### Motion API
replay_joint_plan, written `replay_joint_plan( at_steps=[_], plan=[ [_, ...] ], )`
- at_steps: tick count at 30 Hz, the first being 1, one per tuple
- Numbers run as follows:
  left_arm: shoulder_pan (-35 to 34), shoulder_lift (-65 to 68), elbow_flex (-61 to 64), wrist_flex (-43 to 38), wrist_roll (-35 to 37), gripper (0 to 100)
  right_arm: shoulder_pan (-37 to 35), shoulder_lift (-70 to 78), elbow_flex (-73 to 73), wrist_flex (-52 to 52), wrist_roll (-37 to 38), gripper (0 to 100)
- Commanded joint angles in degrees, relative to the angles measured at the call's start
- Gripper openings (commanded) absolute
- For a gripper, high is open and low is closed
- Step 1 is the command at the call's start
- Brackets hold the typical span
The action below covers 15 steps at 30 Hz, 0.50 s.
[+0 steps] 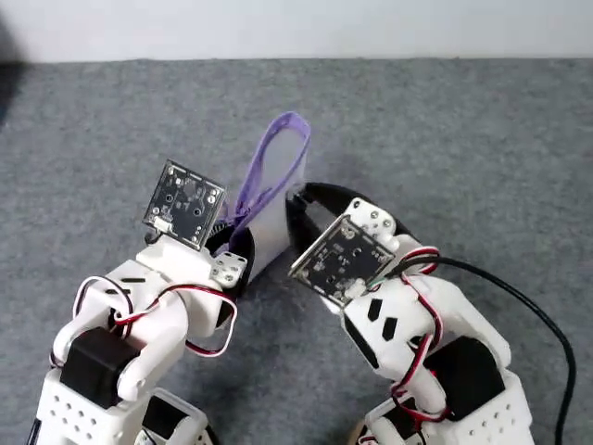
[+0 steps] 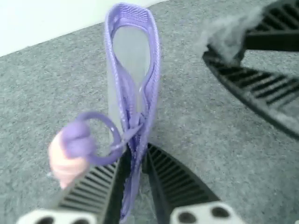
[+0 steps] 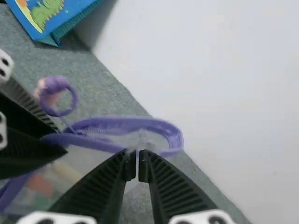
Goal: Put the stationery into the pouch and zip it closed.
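Nothing legible anywhere at this moment. Well beyond the right gripper, a blue printed item carries a green cartoon figure, and any lettering on it is too small to make out. The pouch pinched at the left gripper's tips offers no print that reads. The two camera boards on the wrists show dots and parts, with no mark that can be read.
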<state>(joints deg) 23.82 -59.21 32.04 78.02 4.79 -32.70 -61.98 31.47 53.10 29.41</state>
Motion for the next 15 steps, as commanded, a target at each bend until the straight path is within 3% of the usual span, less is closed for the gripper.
replay_joint_plan(
  at_steps=[1,9,15],
  plan=[
    [0.44,0.26,0.04,-0.79,0.0,1,2.95,-0.75,0.62,-3.12,-0.88,0.7],
    [0.44,0.26,-0.04,-0.79,0.0,1,3.3,-0.84,0.44,-5.93,-1.05,0.7],
    [0.44,0.26,-0.22,1.14,3.08,1,3.3,-0.48,0.35,-5.85,-8.7,0.8]
  ],
)
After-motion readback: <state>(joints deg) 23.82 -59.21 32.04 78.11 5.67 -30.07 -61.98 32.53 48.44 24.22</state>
